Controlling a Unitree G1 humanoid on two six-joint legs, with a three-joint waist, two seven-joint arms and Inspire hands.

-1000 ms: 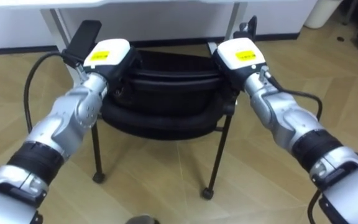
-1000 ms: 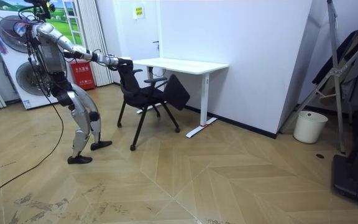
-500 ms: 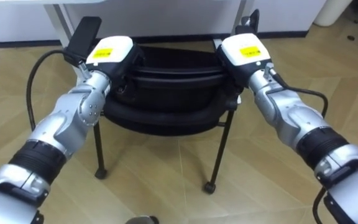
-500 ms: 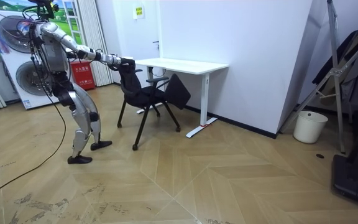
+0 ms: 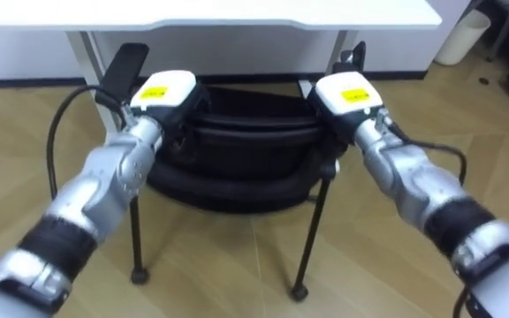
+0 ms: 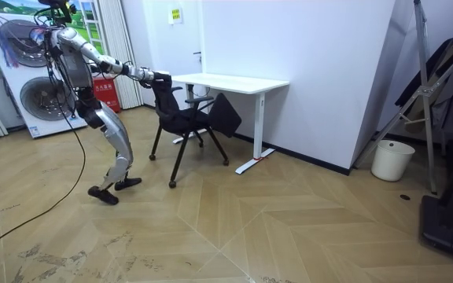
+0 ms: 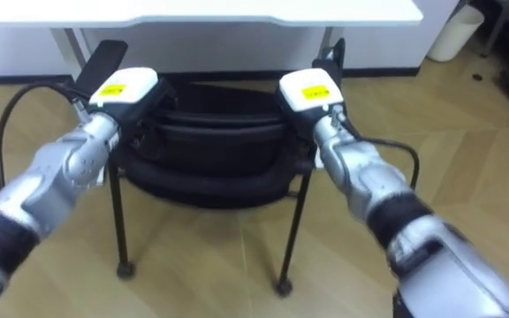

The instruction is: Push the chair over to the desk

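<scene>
A black chair [image 5: 246, 128] on thin legs with castors stands before me, its seat facing a white desk [image 5: 210, 12]. My left hand [image 5: 164, 91] lies on the top edge of the backrest at its left end, beside the raised left armrest [image 5: 126, 62]. My right hand [image 5: 347, 91] lies on the same edge at its right end, by the other armrest [image 5: 353, 53]. Both hands show their white backs, and their fingers are hidden against the black backrest. In the room view I lean forward with both arms stretched out to the chair [image 6: 189, 119], which stands in front of the desk [image 6: 226, 81].
A white bin [image 5: 464, 24] stands at the far right by the wall, also the bin [image 6: 389, 159] in the room view. Desk legs [image 5: 85, 49] flank the chair. A red box [image 6: 104, 94] and a drum machine [image 6: 38, 102] are behind me, a clothes rack [image 6: 439, 79] far right.
I have taken a step toward the desk, my rear leg swinging forward. The desk top has come into the eye view, and the chair has rolled slightly closer to the desk.
</scene>
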